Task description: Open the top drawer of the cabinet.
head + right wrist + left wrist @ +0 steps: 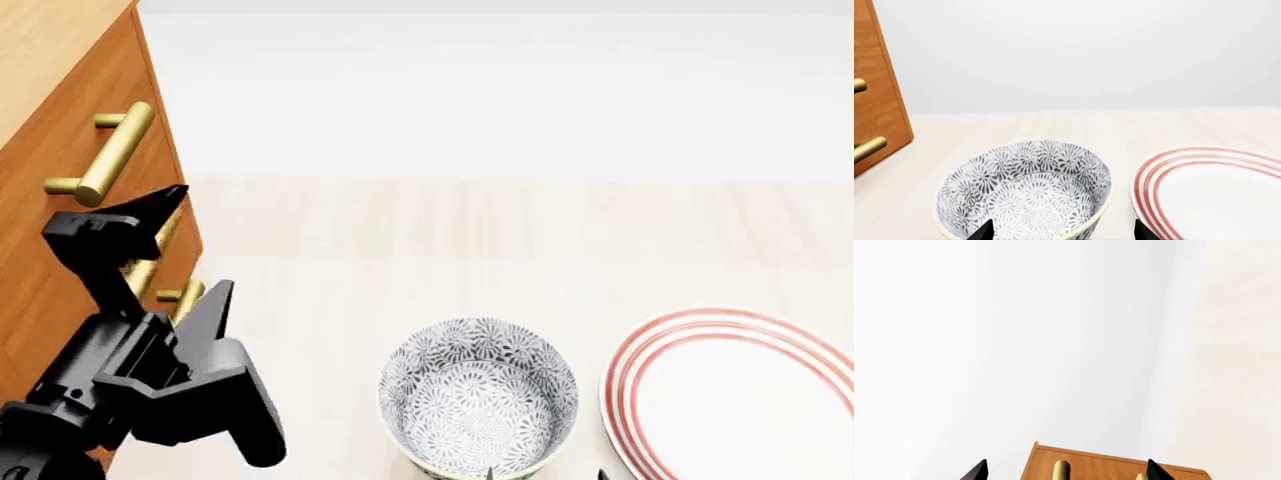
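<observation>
At the near edge of the head view: patterned bowl (478,398) sitting on the pale tabletop (534,230), red-ringed plate (734,395) lying just beside it toward the right, the two close but apart. Right gripper (1061,231) showing only as two dark fingertips (982,232) in its own wrist view, spread wide, straddling the near part of the bowl's rim and gripping nothing. At near left: left gripper (187,245) reaching toward the cabinet (54,130), jaws gaping wide, one black finger (127,225) lying over the drawer front, the other lying by the lower brass handle (180,298); contact not discernible. Same gripper appearing in the left wrist view as two dark tips with brass handle posts between them. Farther back at left: top drawer (94,110) sitting flush in the cabinet, closed, its brass bar handle (114,155) standing free above the gripper. Beyond, bare white wall (507,90) filling the background.
</observation>
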Available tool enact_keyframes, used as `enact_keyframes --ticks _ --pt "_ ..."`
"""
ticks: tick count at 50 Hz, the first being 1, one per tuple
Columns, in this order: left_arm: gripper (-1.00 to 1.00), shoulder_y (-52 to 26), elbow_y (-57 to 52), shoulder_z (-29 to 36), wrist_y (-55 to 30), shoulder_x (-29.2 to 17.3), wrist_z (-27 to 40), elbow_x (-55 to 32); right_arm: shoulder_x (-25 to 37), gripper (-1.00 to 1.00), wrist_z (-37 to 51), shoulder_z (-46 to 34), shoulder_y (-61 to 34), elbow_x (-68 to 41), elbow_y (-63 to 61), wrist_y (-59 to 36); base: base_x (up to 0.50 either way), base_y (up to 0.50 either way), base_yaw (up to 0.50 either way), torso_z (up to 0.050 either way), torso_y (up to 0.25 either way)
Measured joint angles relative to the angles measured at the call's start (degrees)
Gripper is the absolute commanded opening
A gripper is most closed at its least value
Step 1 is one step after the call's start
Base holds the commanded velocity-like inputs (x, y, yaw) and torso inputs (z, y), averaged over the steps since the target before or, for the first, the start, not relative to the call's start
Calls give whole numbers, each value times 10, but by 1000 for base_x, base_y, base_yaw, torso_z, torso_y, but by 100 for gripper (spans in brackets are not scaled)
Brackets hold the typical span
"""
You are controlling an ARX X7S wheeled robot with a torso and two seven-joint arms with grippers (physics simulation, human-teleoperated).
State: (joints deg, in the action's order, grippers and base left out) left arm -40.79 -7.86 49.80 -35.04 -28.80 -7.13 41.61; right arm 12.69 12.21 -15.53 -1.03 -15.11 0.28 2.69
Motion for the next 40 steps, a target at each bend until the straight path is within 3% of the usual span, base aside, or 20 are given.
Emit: enact_keyframes --ticks 15,40 --pt "100 -63 25 -18 -17 -8 -22 12 2 100 2 -4 -1 -4 3 1 0 0 0 0 0" --pt "100 -105 63 -20 -20 -10 -51 8 6 100 10 -7 -5 -12 4 -2 0 0 0 0 0"
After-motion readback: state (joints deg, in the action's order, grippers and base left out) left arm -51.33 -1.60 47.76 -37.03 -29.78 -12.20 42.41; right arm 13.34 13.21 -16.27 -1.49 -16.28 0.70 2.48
